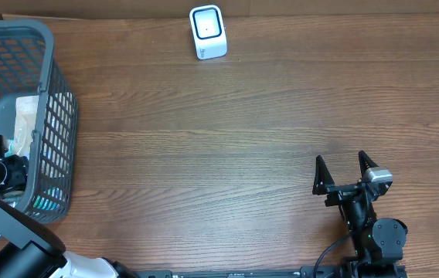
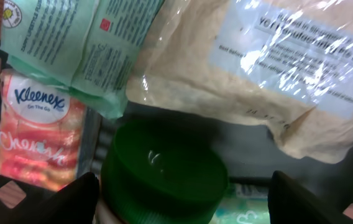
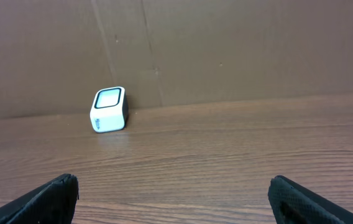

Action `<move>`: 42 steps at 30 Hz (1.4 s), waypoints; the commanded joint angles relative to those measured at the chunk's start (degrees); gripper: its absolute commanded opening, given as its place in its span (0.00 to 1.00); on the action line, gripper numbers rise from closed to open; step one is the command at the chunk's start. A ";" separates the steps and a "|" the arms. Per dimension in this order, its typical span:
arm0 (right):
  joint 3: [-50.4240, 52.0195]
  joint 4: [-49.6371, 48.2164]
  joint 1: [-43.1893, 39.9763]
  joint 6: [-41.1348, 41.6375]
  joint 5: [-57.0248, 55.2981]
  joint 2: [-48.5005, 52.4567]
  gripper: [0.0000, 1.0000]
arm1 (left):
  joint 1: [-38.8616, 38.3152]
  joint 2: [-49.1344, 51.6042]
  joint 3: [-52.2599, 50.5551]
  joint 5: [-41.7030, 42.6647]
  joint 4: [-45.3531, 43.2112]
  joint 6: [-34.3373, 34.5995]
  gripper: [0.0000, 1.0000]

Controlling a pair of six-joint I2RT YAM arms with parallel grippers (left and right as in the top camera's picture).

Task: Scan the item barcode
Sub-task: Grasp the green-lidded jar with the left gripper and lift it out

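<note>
Left wrist view: L gripper (image 2: 179,193) is open, fingers at the lower-left and lower-right corners, straddling a green cap (image 2: 164,171) at bottom centre w/o visible contact. The cap likely belongs to the item to scan; its body and barcode are hidden. Kleenex pack (image 2: 36,134) at left, green packet (image 2: 77,50) upper left, beige bag (image 2: 238,81) upper right.

Step in hand, by judgement: pick from basket (image 1: 49,85), far left of overhead frame. Next move calls for closing on the cap, lifting clear, then presenting the barcode to scanner (image 1: 207,31), top centre.

R gripper (image 1: 347,166), lower right, is wide open, holding nothing.

Surface: brown wood-grain table (image 1: 227,139); cardboard wall (image 3: 226,50) behind.
</note>
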State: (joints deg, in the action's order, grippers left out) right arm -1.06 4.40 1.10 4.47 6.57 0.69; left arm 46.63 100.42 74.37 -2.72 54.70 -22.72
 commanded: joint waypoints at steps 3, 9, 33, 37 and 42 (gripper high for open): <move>0.61 -0.26 -0.37 0.00 -0.68 -0.39 1.00 | 0.39 0.52 -1.81 -4.39 0.11 -1.70 0.69; 0.61 -0.26 -0.37 0.00 -0.68 -0.39 1.00 | 0.96 0.55 -6.95 -4.31 -3.58 -1.51 0.65; 0.61 -0.26 -0.37 0.00 -0.68 -0.39 1.00 | -2.45 -0.22 14.27 6.10 2.99 5.22 0.15; 0.61 -0.26 -0.37 0.00 -0.68 -0.39 1.00 | -4.81 -0.48 26.27 14.58 8.26 5.20 0.16; 0.61 -0.26 -0.37 0.00 -0.68 -0.39 1.00 | -8.79 -2.21 37.57 20.61 10.71 6.19 0.15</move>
State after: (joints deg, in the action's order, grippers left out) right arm -1.06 4.43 1.10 4.47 6.55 0.69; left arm 40.73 100.92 104.20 10.07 64.84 -18.35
